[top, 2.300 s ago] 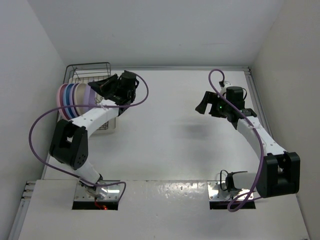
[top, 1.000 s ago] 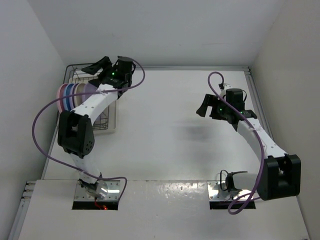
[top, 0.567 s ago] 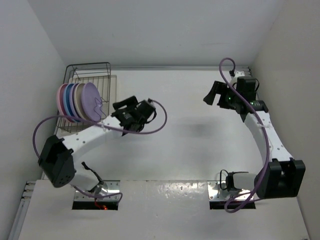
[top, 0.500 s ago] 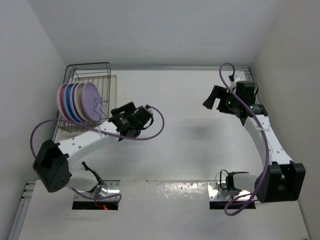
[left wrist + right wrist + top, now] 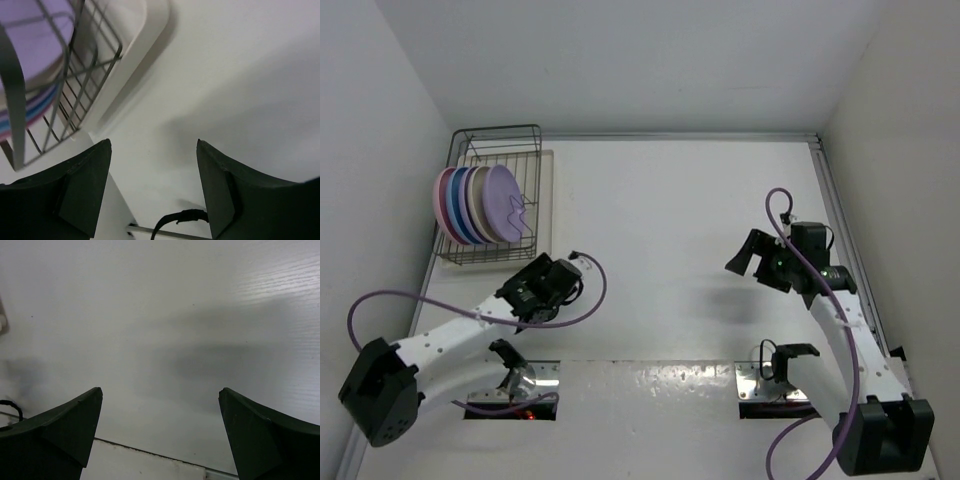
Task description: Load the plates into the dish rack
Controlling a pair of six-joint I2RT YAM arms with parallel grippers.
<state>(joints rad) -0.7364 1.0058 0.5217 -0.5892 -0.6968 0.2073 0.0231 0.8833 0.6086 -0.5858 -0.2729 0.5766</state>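
The dish rack [image 5: 503,131] stands at the far left of the table on its pale tray base [image 5: 546,170]. Several plates stand upright in it, side by side: pink [image 5: 441,200] outermost, then blue and cream, and lilac [image 5: 502,198] nearest the middle. My left gripper [image 5: 523,287] hangs open and empty just in front of the rack's near corner. In the left wrist view the left gripper [image 5: 153,145] sees the rack wires [image 5: 75,75] and a lilac plate [image 5: 35,55] at upper left. My right gripper [image 5: 746,262] [image 5: 161,390] is open and empty over bare table at the right.
White walls close in on the left, right and far sides. A raised white board [image 5: 640,420] with both arm bases runs along the near edge. Purple cables loop from each arm. A black cable [image 5: 175,222] lies below the left fingers.
The left arm has drawn back from the rack toward the near edge, gripper empty. The right arm has also pulled back from the far right toward the near edge. The plates stay in the rack.
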